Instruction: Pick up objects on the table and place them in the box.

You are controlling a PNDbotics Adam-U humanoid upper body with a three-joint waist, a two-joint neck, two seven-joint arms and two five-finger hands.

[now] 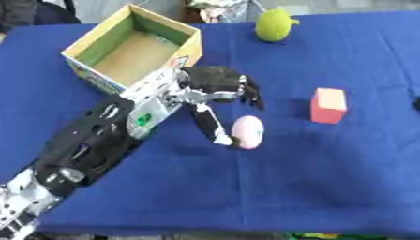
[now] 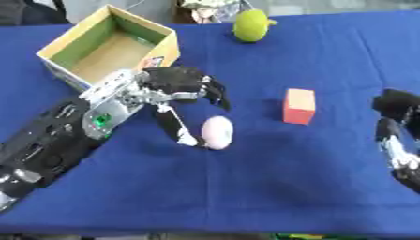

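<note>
Closest to the camera is the left arm, coming in over the table's (image 1: 344, 187) near-left corner. The left hand (image 1: 215, 86) sits mid-table, fingers spread, thumb touching the pink egg (image 1: 248, 132) but not wrapped around it yet. The egg looks smooth, rounded and light, so I'd guess it's slippery and likely to roll; best bet is pinching across its narrow middle.

The box (image 1: 131, 49) sits open at the far-left corner, just behind the hand. There's colourful print on its side, but I can't read it.

The right hand (image 2: 398, 119) rests at the right edge, fingers relaxed. A red block (image 2: 299, 106) sits right of the egg, and a green fruit (image 2: 251, 25) sits near the far edge.
</note>
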